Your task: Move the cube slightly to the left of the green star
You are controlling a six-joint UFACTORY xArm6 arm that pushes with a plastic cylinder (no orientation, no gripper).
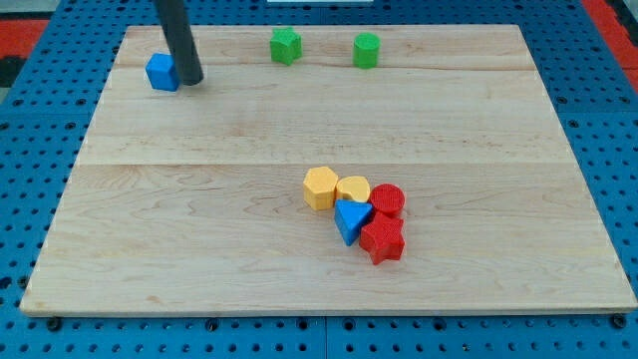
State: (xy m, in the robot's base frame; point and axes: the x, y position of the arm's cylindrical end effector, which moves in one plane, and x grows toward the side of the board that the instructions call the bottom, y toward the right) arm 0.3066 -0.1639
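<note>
Five blocks sit in a bunch near the bottom of the counter (179, 229). They are a red star (382, 240), a blue triangle (349, 219), a red round block (388, 199), a yellow hexagon (321, 186) and a yellow block (352, 188). They touch each other. They are well apart from the job.

Far up at the top left is the cube (161, 72). It is blue. My tip (191, 81) is just beside its right side, and looks to be touching it. I have no hand to open or close, only a rod, so I can only push.

The green star (286, 46) is farther right along the top, well apart from the cube. A green block (367, 50) is past it.

I think the cube is light and hard, and it will slide easily on the smooth wood. It may spin if I push a corner. I think my tip should go round to the cube's left side, push the middle of that flat side, and stop before the star.
</note>
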